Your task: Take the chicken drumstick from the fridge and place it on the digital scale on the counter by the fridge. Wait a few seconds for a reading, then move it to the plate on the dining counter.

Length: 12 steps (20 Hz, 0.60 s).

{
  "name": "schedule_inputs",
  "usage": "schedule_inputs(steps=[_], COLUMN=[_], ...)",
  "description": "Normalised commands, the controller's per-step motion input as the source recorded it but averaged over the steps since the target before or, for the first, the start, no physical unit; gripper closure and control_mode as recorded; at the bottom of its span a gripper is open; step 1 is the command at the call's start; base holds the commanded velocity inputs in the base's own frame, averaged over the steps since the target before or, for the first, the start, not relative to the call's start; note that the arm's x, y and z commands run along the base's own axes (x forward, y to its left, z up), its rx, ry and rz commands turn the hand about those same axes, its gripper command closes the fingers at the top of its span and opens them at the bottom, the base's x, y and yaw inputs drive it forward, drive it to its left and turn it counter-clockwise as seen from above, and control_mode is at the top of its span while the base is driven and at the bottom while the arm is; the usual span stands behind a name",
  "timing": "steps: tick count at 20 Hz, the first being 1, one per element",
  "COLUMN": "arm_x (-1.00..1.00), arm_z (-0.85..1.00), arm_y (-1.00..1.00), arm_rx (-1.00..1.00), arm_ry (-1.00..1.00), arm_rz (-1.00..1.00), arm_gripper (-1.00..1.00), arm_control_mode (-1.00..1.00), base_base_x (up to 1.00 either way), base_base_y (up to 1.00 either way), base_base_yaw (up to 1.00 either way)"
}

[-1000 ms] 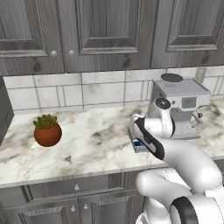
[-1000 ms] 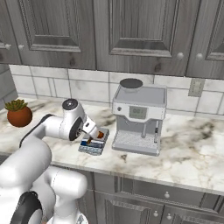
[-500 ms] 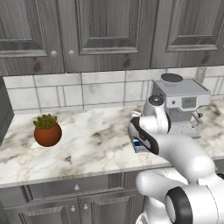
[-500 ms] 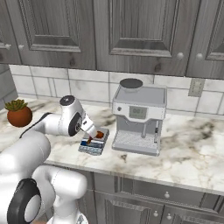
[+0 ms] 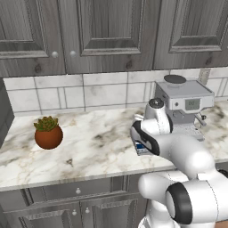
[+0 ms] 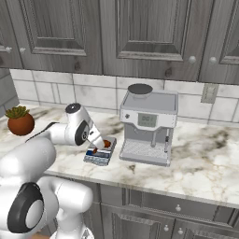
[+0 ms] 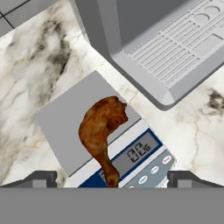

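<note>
Hand (image 7: 112, 178) spread wide and empty above the chicken drumstick (image 7: 102, 131) (lying on the digital scale (image 7: 76, 127)).

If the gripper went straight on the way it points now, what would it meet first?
Most likely the chicken drumstick, which lies on the digital scale directly ahead of the open gripper. Its thin bone end reaches down between the fingers. How much gap remains above it is hard to judge.

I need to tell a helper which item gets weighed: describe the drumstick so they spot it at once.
Find the grey coffee machine on the marble counter. Just left of it sits the flat digital scale, and the chicken drumstick lies on it: the only orange-brown meat there, bone end over the blue display.
</note>
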Motion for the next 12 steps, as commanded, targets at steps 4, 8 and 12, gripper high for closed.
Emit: schedule_inputs(steps=[4,8,12], arm_x=[0.11,0.17,0.28], arm_z=[-0.28,-0.24,-0.13], arm_y=[-0.09,0.00,0.00], arm_rx=[0.00,0.00,0.00], arm_ry=[0.00,0.00,0.00], arm_rz=[0.00,0.00,0.00], arm_gripper=[-1.00,-1.00,-1.00], arm_control_mode=[-1.00,-1.00,-1.00], base_base_x=[0.00,0.00,0.00], base_base_y=[0.00,0.00,0.00], base_base_yaw=[0.00,0.00,0.00])
